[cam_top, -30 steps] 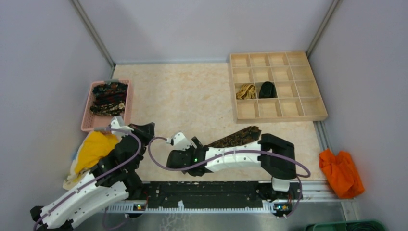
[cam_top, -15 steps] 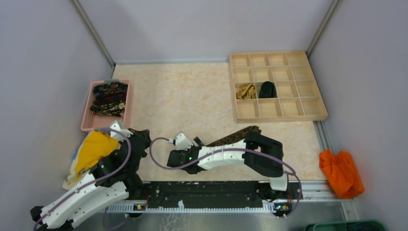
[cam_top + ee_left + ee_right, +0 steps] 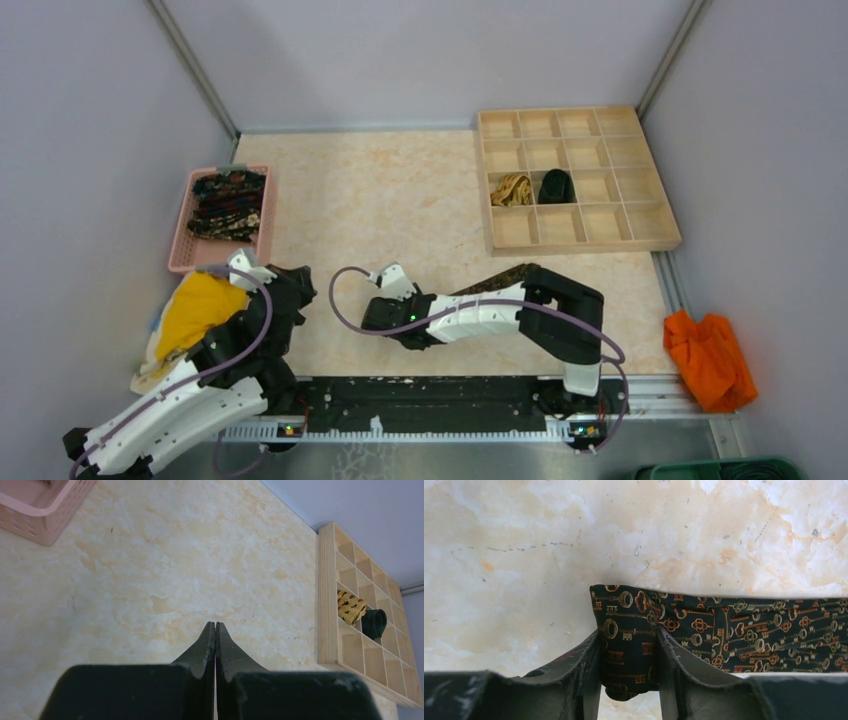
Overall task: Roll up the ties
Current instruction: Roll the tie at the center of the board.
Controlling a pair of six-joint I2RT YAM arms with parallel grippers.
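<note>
While the right gripper (image 3: 628, 636) clamped the folded end of a dark, key-patterned tie (image 3: 734, 632) at the frame's lower centre, the left gripper (image 3: 215, 626) hung pinched together over mottled cream tabletop (image 3: 150, 555).

Bright, even, diffuse light casts soft shadows; wrist views' near foreground blurs.

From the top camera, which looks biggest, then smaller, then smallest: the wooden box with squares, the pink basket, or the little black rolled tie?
1. wooden box
2. pink basket
3. black rolled tie, by far the smallest
</note>
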